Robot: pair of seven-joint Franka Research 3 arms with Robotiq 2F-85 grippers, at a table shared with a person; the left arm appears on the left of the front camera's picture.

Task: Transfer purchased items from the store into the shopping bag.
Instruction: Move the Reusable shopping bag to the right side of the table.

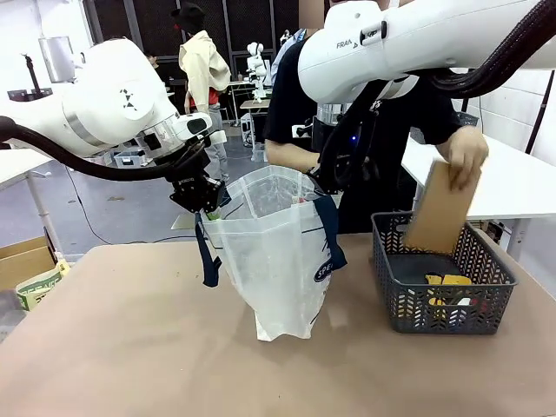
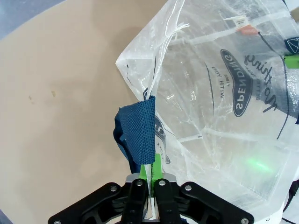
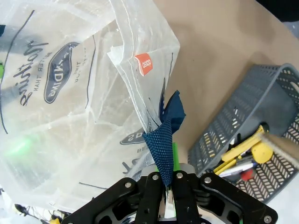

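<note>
The translucent white shopping bag [image 1: 278, 261] stands upright at the middle of the table, its mouth held open from both sides. My left gripper [image 1: 201, 198] is shut on the bag's left rim and navy strap [image 2: 140, 126]; the left wrist view shows its fingers [image 2: 148, 186] pinching them. My right gripper [image 1: 323, 181] is shut on the right rim and strap [image 3: 161, 140], seen close up in its own view [image 3: 167, 189]. A person's hand [image 1: 465, 156] holds a flat brown packet [image 1: 441, 208] above the basket. Yellow purchased items [image 1: 443, 282] [image 3: 250, 147] lie inside the basket.
The dark grey perforated basket [image 1: 434, 308] [image 3: 233, 116] sits on the tan table [image 1: 130, 347] to the right of the bag. The person stands right behind the bag. A white table [image 1: 521, 187] is at the back right, and a cardboard box [image 1: 22, 261] sits low on the left.
</note>
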